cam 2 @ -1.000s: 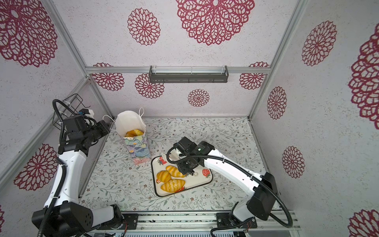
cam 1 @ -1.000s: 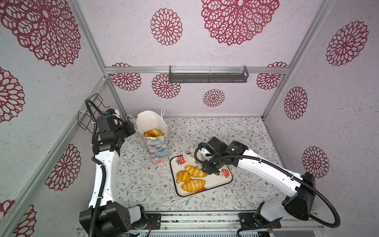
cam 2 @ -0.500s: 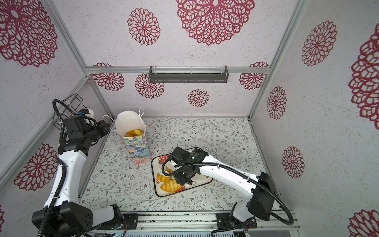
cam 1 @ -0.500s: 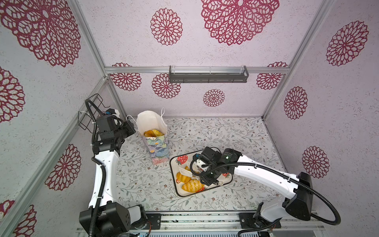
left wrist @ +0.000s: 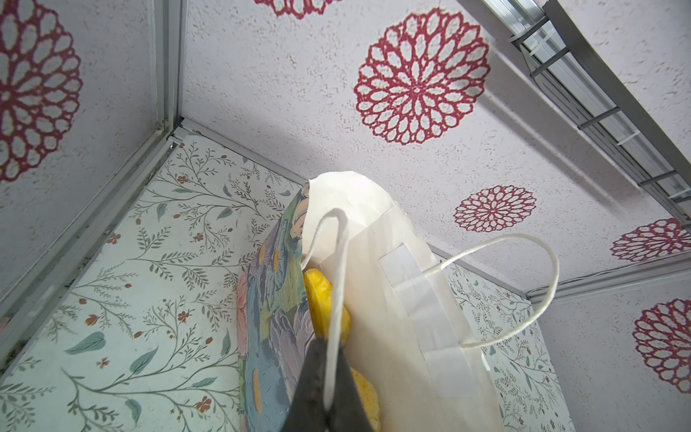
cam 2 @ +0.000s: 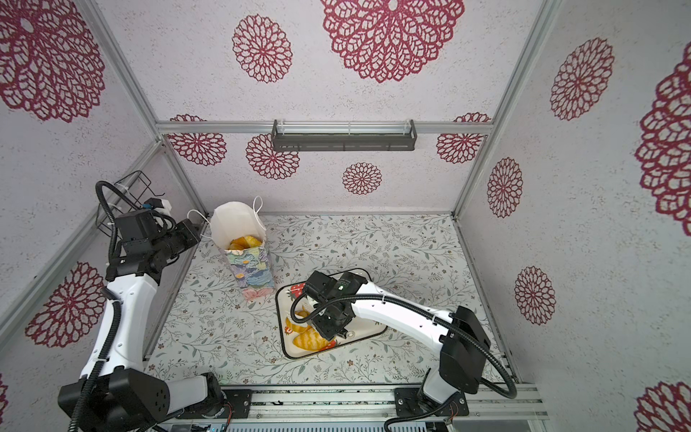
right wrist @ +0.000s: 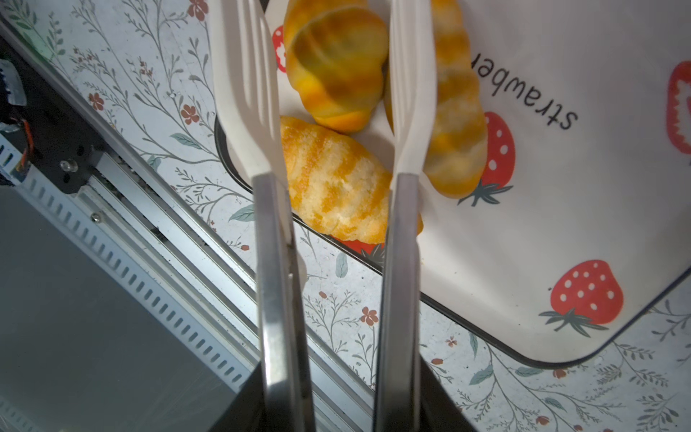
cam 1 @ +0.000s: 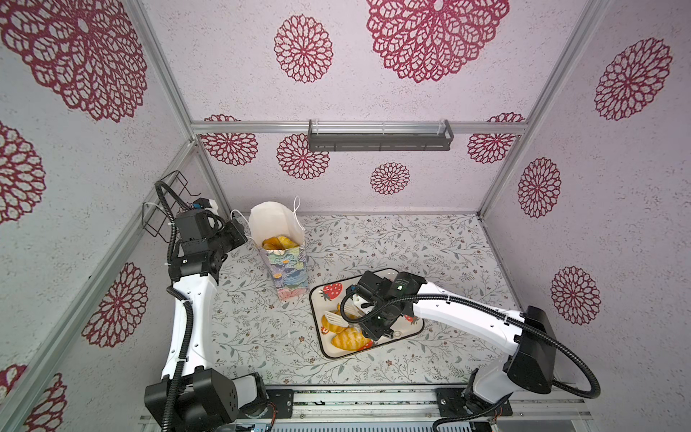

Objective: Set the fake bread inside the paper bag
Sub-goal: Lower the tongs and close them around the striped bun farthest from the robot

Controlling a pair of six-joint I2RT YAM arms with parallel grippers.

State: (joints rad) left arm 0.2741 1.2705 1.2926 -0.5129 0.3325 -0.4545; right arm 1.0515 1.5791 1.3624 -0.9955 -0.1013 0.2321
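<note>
On the far left, the left gripper (left wrist: 324, 377) is closed tight on one white cord handle (left wrist: 339, 262) of the paper bag (cam 1: 287, 267), holding it up and to the side. The bag stands upright on the flowered table near the back left corner, and its mouth is open. Several pieces of golden bread (cam 1: 276, 242) already lie inside it.

Right of the bag, and close to it, lies a white tray (right wrist: 542, 209) printed with strawberries. Three pieces of bread rest at its left end: a dark striped croissant (right wrist: 332, 67), a paler sugary croissant (right wrist: 332, 183) and a long twisted loaf (right wrist: 456, 123).

Above them hangs the right gripper (right wrist: 338, 406), clamped on a pair of tongs (right wrist: 276, 243). The white tips (right wrist: 243, 93) of the tongs are spread apart. The dark croissant sits between the tips and nothing is pinched yet.

The step in hand appears to be picking up the next piece. To do it well, lower the tips until they flank the croissant across its thick middle. Work the right tip into the narrow gap beside the long loaf. Squeeze gently, because glossy toy bread will probably slip. Lift straight up, high enough to pass over the bag's rim. Meanwhile the left gripper should keep the mouth held wide.
</note>
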